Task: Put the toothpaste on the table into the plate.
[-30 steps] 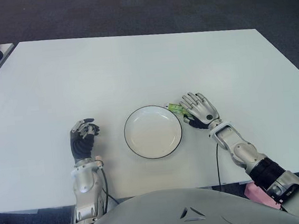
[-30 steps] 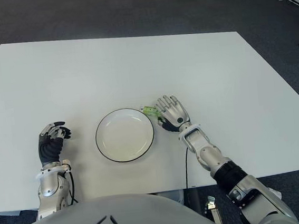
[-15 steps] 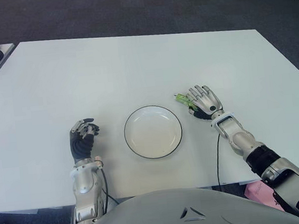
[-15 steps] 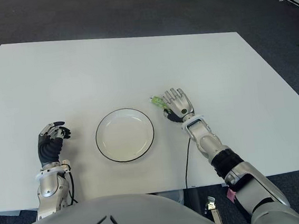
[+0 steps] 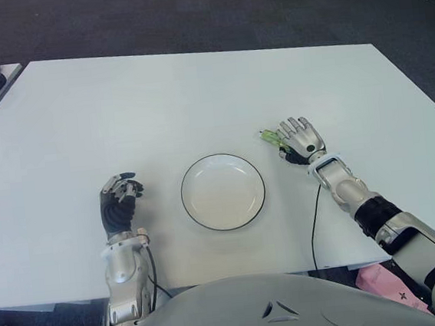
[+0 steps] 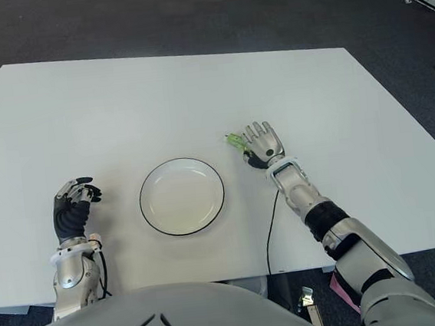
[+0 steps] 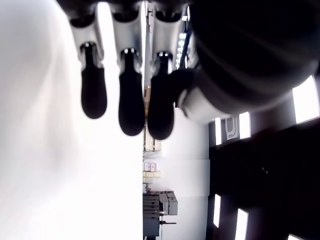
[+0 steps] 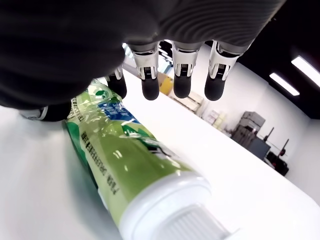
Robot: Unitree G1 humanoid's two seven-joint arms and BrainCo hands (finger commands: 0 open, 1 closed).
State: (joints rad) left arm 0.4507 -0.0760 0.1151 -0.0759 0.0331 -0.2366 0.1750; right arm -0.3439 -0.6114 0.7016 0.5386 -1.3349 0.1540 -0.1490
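Four fingers [image 8: 182,75] of the right hand [image 5: 300,139] hang extended and slightly apart over the toothpaste [image 8: 135,160], not closed on it; the thumb shows down beside the tube's back end, contact unclear. Toothpaste is a green tube with white cap, lying flat on the white worktop [image 5: 196,96], cap end pointing toward the palm. In the eye views its green tip [image 5: 270,136] sticks out on the left side of the right hand, just off the upper right of the plate [image 5: 222,191] and outside its rim. Plate is white with a dark rim, nothing in it, near the front middle of the worktop. Left hand [image 5: 119,201] shows left of the plate, well apart from it, fingers [image 7: 130,105] curled, holding nothing. Dark floor [image 5: 187,12] beyond the worktop.
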